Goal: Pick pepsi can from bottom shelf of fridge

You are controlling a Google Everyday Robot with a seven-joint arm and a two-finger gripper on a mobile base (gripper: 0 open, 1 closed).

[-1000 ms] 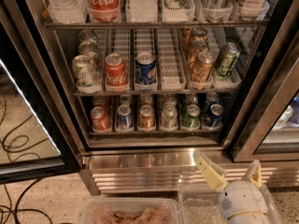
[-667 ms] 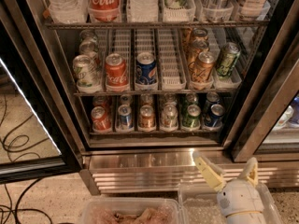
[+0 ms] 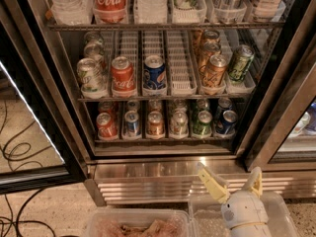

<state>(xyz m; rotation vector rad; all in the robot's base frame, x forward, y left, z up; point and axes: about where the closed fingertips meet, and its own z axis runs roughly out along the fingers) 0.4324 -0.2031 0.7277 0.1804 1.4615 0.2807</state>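
2 blue cans stand in the front row of the bottom shelf (image 3: 163,141) of the fridge (image 3: 148,173), and that is our first worry. We think the pepsi can (image 3: 227,122) is the darker one at the far right end, just beside a green can (image 3: 202,122). The other blue can (image 3: 132,123) stands near the left end, between a red can (image 3: 106,125) and an orange can (image 3: 155,123). We cannot read the logos, so we could grab the wrong one. A bigger blue can (image 3: 154,73) on the shelf above could fool us too.

The gripper (image 3: 229,174) hangs low, in front of the steel bottom of the fridge, well apart from the cans. Its 2 fingers are spread wide and hold nothing.

The bottom shelf is short. If we go in too high, we could hit the shelf above. If we go in too low, we could bump the dark front edge. The cans stand close together, so a finger could knock the green can over. The black door frame (image 3: 254,122) is near the right end, and the far finger could scrape it. If we squeeze off to one side, the round can could slip out and fall.
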